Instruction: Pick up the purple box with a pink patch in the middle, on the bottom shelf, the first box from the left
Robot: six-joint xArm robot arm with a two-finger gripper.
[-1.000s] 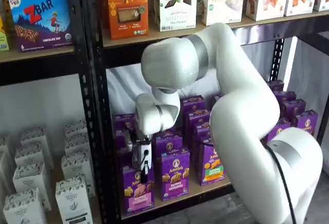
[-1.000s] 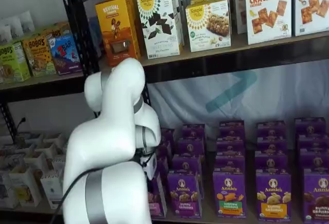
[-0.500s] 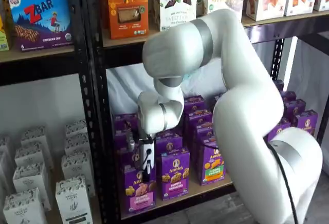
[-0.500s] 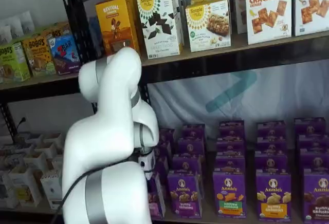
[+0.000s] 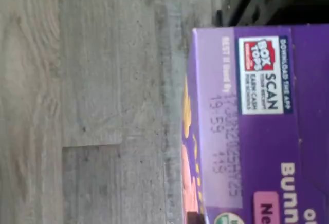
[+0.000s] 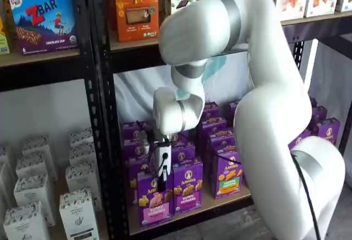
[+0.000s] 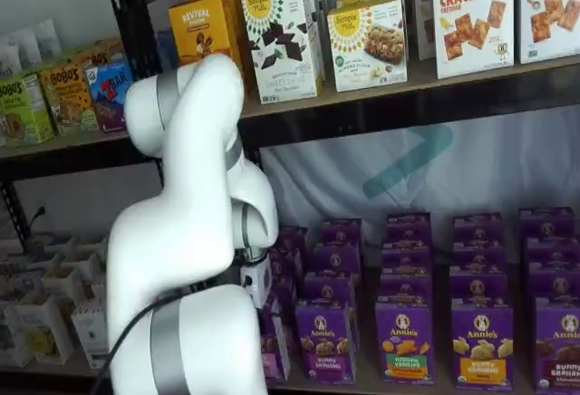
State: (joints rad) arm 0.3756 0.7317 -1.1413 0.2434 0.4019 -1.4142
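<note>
In a shelf view the purple box (image 6: 154,200), with its pink band low on the front, stands at the left end of the bottom shelf (image 6: 220,202), its front tilted out past the row. My gripper (image 6: 160,184) comes down onto its top from the white wrist and is shut on the purple box. A sliver of the purple box (image 7: 272,355) shows beside the arm, which hides the fingers there. The lower right of the wrist view is filled by the box top (image 5: 257,121) with a Box Tops label, and grey floor shows beyond its edge.
A purple Bunny Grahams box (image 6: 187,187) stands right of the held box, then one with an orange and green patch (image 6: 225,175). More purple boxes fill the rows behind. A black upright (image 6: 107,141) rises close on the left. White boxes (image 6: 33,196) fill the neighbouring bay.
The arm's upper joints have risen and the wrist has shifted slightly right. The purple box has come up and outward with the gripper, away from the upright.
</note>
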